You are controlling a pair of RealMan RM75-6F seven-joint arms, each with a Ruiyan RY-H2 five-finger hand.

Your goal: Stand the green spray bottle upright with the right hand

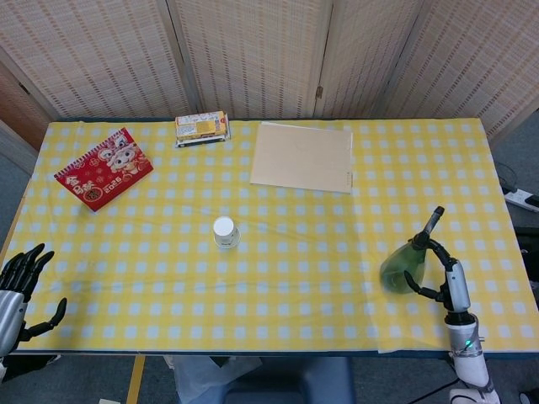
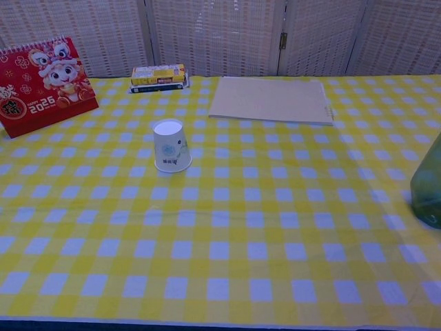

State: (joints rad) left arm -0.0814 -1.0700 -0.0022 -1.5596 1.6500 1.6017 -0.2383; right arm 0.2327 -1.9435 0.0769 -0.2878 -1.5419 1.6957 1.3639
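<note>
— Standing at the lower right of the head view, the green spray bottle [image 1: 402, 266] is resting on the table [image 1: 295, 252], nozzle pointing up and right; tilt cannot be confirmed.

— Right hand [image 1: 436, 271]?

— Its fingers [image 1: 421, 245] are wrapping the bottle, gripping it.

— Left hand [image 1: 18, 286]?

— Hanging at the lower left edge, fingers spread, holding nothing. A paper cup [image 1: 224, 231] is sitting inverted mid-table.

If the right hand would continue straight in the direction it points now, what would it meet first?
The right hand already holds the green spray bottle, so the bottle fills that line. Beyond it lies only bare tablecloth, though depth is unclear.
</note>
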